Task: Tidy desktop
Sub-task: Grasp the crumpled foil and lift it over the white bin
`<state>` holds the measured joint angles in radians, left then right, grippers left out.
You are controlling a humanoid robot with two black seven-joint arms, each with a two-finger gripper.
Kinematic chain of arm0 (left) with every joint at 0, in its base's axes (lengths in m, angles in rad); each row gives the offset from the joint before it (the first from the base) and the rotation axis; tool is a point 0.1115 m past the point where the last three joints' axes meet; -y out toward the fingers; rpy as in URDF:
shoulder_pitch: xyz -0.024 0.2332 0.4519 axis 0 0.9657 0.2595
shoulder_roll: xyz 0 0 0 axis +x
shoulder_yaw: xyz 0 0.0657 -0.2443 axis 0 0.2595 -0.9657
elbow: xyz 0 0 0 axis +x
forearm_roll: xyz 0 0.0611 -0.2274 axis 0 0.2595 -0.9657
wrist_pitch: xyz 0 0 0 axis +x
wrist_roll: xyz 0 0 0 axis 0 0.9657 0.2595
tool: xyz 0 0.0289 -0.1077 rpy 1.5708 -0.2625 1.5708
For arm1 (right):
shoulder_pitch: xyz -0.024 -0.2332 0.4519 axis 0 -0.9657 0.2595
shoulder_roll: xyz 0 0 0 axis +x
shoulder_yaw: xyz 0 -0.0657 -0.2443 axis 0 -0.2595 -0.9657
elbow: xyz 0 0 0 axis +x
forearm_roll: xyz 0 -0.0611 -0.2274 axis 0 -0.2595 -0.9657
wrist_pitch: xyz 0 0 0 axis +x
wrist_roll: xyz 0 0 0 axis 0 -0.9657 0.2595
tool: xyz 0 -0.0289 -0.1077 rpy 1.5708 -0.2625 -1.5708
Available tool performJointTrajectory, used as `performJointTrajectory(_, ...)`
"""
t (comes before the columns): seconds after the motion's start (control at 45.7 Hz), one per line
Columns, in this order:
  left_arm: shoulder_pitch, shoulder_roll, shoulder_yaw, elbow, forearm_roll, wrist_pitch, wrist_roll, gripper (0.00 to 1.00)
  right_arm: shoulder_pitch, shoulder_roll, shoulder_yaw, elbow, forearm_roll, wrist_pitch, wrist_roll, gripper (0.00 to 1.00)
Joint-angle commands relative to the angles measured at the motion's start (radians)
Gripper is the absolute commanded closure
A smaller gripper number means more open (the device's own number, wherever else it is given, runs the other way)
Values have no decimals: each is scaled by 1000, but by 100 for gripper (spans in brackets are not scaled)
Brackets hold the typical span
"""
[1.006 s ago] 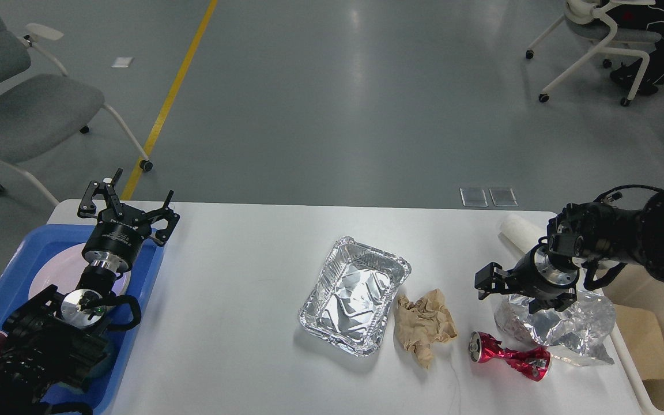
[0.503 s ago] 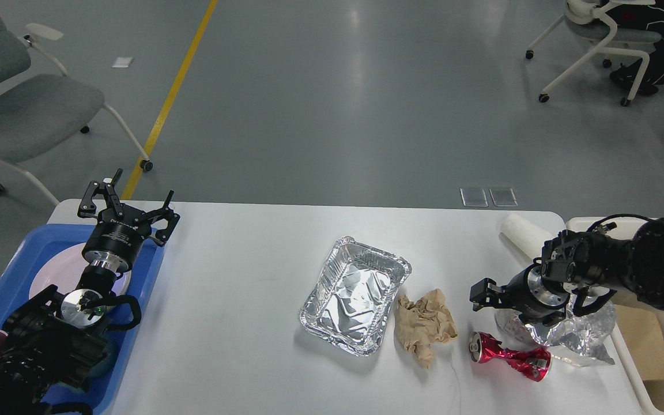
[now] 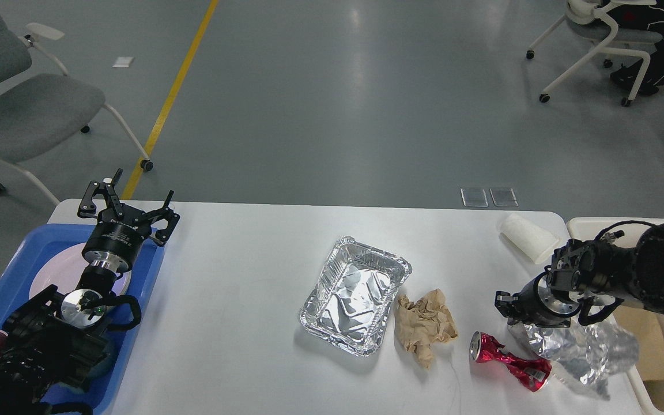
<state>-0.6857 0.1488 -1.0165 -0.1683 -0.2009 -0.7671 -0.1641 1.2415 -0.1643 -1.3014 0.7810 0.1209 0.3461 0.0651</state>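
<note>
Grey polished floor fills the upper frame, with office chairs at both top corners; below it the desktop (image 3: 240, 276), a smooth white bench with rounded corners, spans the lower half. Compared with a second ago, the right end effector (image 3: 510, 304) has shifted toward the lower right edge, and the crumpled foil sheet (image 3: 580, 349) under it has slid toward the cream bin (image 3: 637, 380), now overhanging the bench edge. That suggests the foil is being dragged off for disposal. That end effector is clenched on the foil, though its fingers are dark and mostly hidden. The white paper cup (image 3: 528, 236), lying on its side, is now fully exposed. A dented red can (image 3: 508, 360), wrinkled brown paper (image 3: 424, 325) and a shiny foil tray (image 3: 358, 302) remain mid-bench. The left end effector (image 3: 127, 204) hangs unmoved with fingers spread, empty, over the blue tray (image 3: 15, 253).
</note>
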Motion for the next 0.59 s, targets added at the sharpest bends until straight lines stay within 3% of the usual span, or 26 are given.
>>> performJointTrajectory(0.0,0,0,-1,0,0,0,0,4,10,-24,-7,3,-3,-47,-48,100)
performJointTrajectory(0.088,0,0,1,0,0,0,0,4,27,-49,-9,10,-7,-50,-79,100)
performJointTrajectory(0.306,0,0,-1,0,0,0,0,4,168,-124,-36,81,-15,-45,-82,100)
performJointTrajectory(0.481,0,0,-1,1,0,0,0,4,421,-185,-82,233,-17,-29,-80,100)
performJointTrajectory(0.569,0,0,-1,0,0,0,0,4,574,-193,-110,264,-14,59,-79,100)
